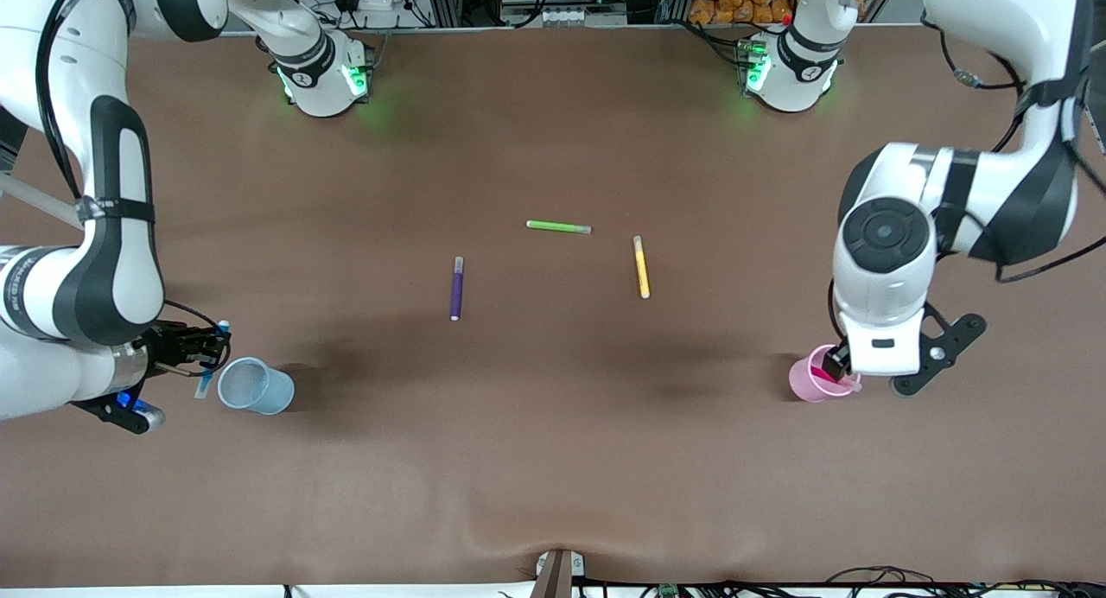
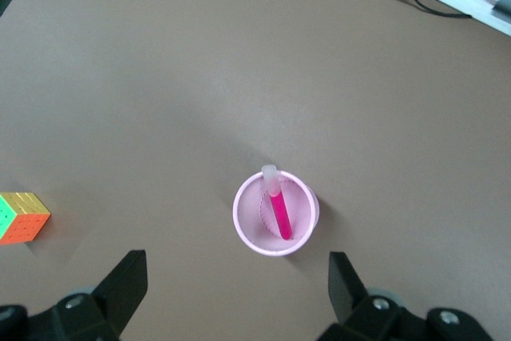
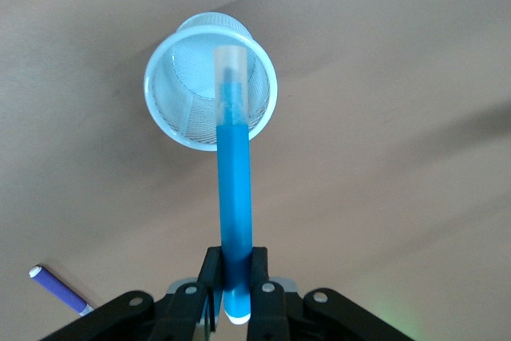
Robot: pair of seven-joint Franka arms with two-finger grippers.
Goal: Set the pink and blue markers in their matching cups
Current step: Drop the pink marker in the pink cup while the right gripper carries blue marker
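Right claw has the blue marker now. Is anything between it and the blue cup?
Nothing visible. The right claw is shut on the blue marker just beside the blue cup, whose mouth is open and empty. The purple pen lies well away, mid-table.

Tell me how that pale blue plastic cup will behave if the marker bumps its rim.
The pale blue tapered plastic cup looks thin and empty, so probably light and likely to slide or tip from a nudge. Being round, it could roll if it falls over. The right gripper holds the bright blue marker beside it, so contact seems possible.
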